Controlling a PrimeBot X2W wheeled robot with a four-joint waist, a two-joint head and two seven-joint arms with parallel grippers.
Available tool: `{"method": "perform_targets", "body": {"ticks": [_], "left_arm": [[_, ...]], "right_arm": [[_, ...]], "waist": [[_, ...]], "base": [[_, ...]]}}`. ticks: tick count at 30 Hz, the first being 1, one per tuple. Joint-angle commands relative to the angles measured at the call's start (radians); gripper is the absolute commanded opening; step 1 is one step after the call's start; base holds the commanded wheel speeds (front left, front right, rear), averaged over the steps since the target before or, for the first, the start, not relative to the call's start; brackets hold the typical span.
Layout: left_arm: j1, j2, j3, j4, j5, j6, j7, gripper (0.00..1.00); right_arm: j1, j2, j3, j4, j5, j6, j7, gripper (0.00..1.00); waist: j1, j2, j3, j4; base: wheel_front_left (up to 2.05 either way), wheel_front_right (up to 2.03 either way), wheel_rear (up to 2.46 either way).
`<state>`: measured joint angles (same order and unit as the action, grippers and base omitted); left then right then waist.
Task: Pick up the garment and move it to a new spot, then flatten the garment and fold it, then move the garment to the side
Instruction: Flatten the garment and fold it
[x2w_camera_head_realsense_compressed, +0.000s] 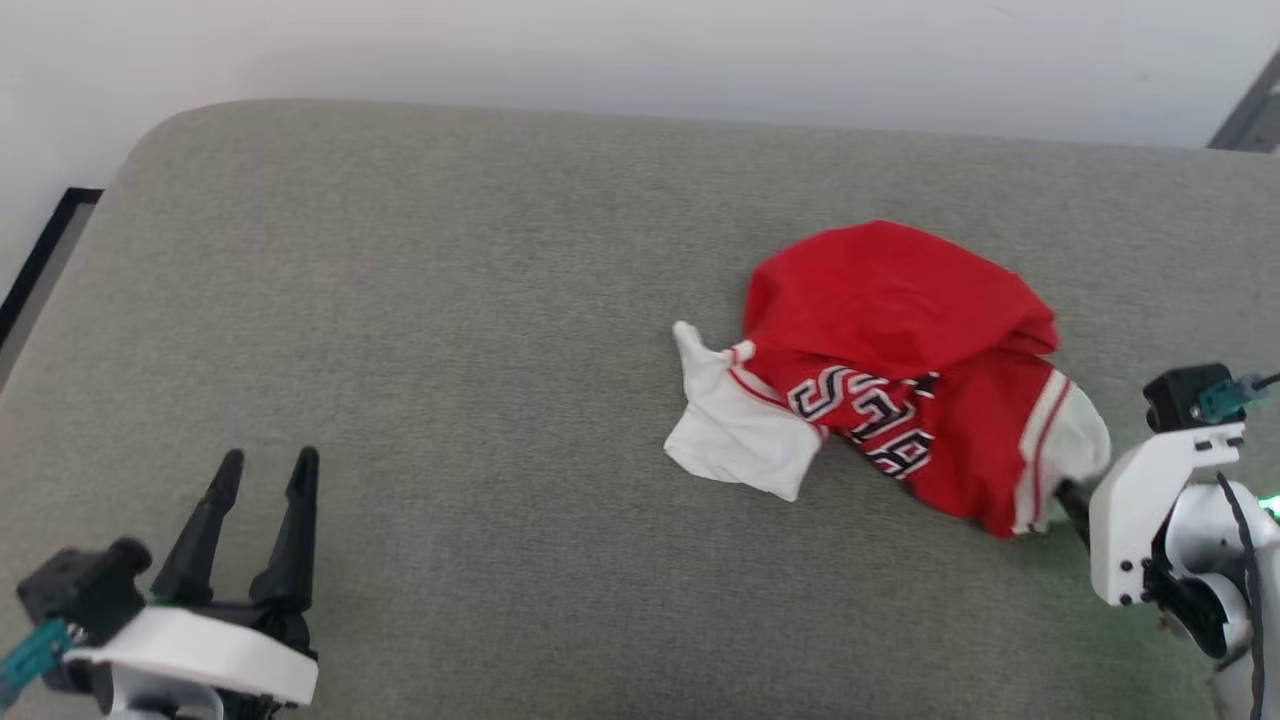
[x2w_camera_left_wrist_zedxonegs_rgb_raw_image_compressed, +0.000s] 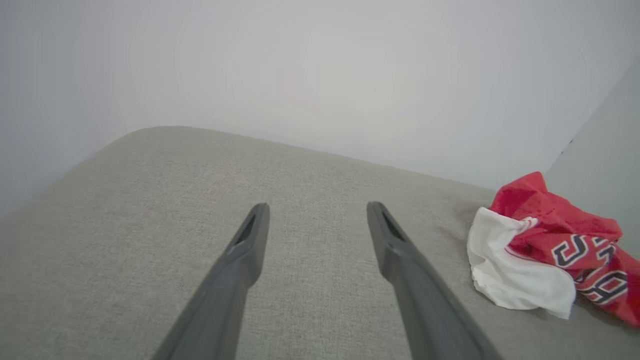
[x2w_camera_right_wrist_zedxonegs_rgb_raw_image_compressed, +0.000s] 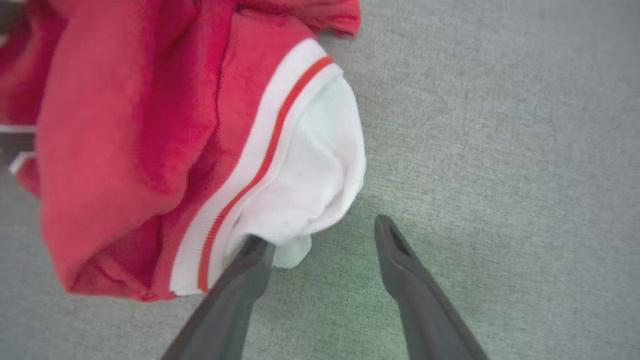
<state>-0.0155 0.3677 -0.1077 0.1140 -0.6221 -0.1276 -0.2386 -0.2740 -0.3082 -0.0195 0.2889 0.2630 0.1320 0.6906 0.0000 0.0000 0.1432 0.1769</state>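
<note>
Head view: crumpled red-and-white garment (x2w_camera_head_realsense_compressed: 900, 330)

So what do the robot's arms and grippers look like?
The left gripper and right gripper each have two long dark tapered fingers on a white wrist shell. Each wrist carries a black block with a teal connector.
</note>
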Motion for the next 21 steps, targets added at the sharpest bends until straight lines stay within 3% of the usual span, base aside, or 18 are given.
{"method": "perform_targets", "body": {"ticks": [1, 9, 15, 21], "left_arm": [[-0.025, 0.015, -0.014, -0.008, -0.018, -0.003, 0.025, 1.0], [-0.086, 0.079, -0.064, -0.078, -0.059, -0.003, 0.171, 1.0], [-0.139, 0.107, -0.111, -0.128, -0.07, 0.003, 0.299, 1.0], [-0.193, 0.124, -0.167, -0.132, -0.057, 0.01, 0.409, 1.0]], "right_arm": [[-0.01, 0.009, 0.006, -0.021, 0.014, -0.002, -0.014, 1.0], [0.021, 0.059, -0.03, -0.183, 0.024, -0.002, -0.103, 1.0], [0.03, 0.161, -0.102, -0.285, -0.032, -0.002, -0.308, 1.0], [0.042, 0.224, -0.089, -0.343, -0.084, -0.002, -0.533, 1.0]], "waist": [[0.0, 0.0, -0.002, -0.018], [0.0, 0.0, -0.005, -0.114], [0.0, 0.0, 0.015, -0.21], [0.0, 0.0, 0.049, -0.307]], "base": [[0.0, 0.0, 0.0], [0.0, 0.0, 0.0], [0.0, 0.0, 0.0], [0.0, 0.0, 0.0]]}}
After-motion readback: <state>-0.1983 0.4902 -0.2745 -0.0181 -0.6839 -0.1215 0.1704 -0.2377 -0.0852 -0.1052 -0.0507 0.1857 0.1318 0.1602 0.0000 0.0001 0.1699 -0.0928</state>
